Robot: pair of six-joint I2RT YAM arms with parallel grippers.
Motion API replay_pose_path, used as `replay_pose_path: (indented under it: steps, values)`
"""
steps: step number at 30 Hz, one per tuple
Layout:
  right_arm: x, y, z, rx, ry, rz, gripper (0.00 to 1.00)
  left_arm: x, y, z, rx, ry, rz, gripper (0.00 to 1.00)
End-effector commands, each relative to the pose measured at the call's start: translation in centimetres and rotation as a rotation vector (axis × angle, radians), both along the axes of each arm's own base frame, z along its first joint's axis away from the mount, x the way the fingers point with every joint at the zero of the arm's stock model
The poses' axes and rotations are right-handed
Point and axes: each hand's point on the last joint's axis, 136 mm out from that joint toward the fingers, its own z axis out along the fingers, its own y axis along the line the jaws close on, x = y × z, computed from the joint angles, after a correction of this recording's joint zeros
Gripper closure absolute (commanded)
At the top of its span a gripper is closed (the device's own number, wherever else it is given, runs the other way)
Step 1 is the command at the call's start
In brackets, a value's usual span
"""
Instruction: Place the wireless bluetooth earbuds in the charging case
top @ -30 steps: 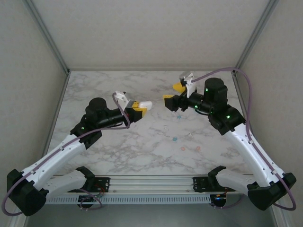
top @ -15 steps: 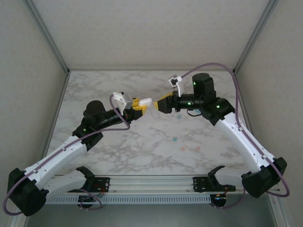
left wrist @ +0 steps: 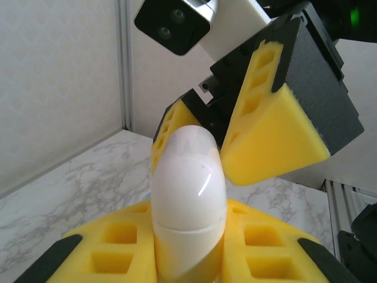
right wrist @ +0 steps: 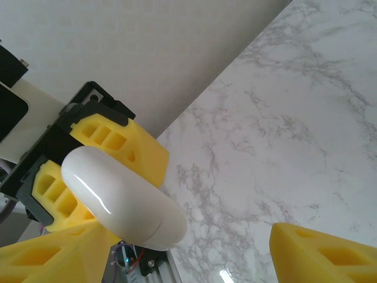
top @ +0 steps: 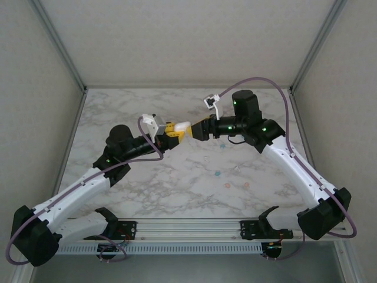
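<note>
Top external view: tiny pink and teal pebble-like plastic earbuds lie loose as specks on the white marble counter, right of its middle and toward the near edge. White ones are hard to pick out against the marble. Above the counter's middle, the glossy white egg-shaped charging case, lid down, is clamped at its base by the left tool. The right tool has its yellow foam fingers spread either side of the case's tip; contact is unclear.

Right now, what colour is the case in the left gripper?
White and shiny. The case shows best in the left wrist view.
</note>
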Motion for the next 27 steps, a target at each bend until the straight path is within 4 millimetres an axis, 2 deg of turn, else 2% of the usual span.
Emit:
replay_pose_path:
  steps: [1, 11, 18, 22, 23, 25, 27]
  values:
    - [1.4, 0.4, 2.5, 0.047, -0.067, -0.043, 0.27, -1.2, -0.5, 1.1, -0.024, -0.027, -0.064, 0.91]
    - [3.6, 0.2, 3.0, 0.024, -0.086, -0.134, 0.26, -1.1, -0.5, 0.8, -0.017, -0.027, -0.057, 0.91]
    - [2.7, -0.5, 5.7, 0.083, -0.162, -0.142, 0.19, 0.3, 0.7, -0.2, 0.006, -0.017, 0.062, 0.9]
    - [3.4, -3.5, 6.7, 0.05, -0.24, -0.315, 0.15, 1.0, 1.8, -0.6, -0.002, -0.024, 0.143, 0.89]
    - [4.1, -4.9, 6.5, 0.024, -0.256, -0.396, 0.12, 1.1, 2.1, -0.6, -0.006, -0.026, 0.161, 0.89]
    - [5.7, -7.9, 5.0, -0.044, -0.257, -0.566, 0.1, 1.1, 2.6, -0.7, -0.012, -0.028, 0.187, 0.89]
    - [7.5, -11.7, 1.9, -0.159, -0.182, -0.735, 0.17, 0.8, 3.0, -0.5, -0.023, -0.032, 0.2, 0.9]
